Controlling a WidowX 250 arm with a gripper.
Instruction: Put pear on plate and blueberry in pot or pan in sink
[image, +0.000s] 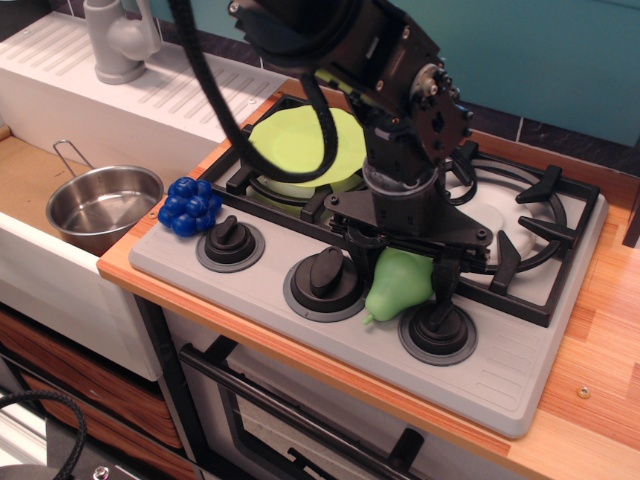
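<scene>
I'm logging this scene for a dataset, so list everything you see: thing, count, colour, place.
pear: 1, pale green, on the stove front between two knobs, between the gripper's fingers
plate: 1, lime green, on the back-left burner grate
blueberry: 1 cluster, dark blue, on the stove's front-left corner
pot: 1, shiny steel, in the sink
sink: 1, white with tan floor, left of the stove
tap: 1, grey, on the ribbed drainboard
stove: 1, grey with black grates, on the wooden counter
knobs: 3, black, along the stove front
oven door: 1, white-grey with a black handle, below the stove
gripper: 1, black, lowered around the pear; grip unclear
</scene>
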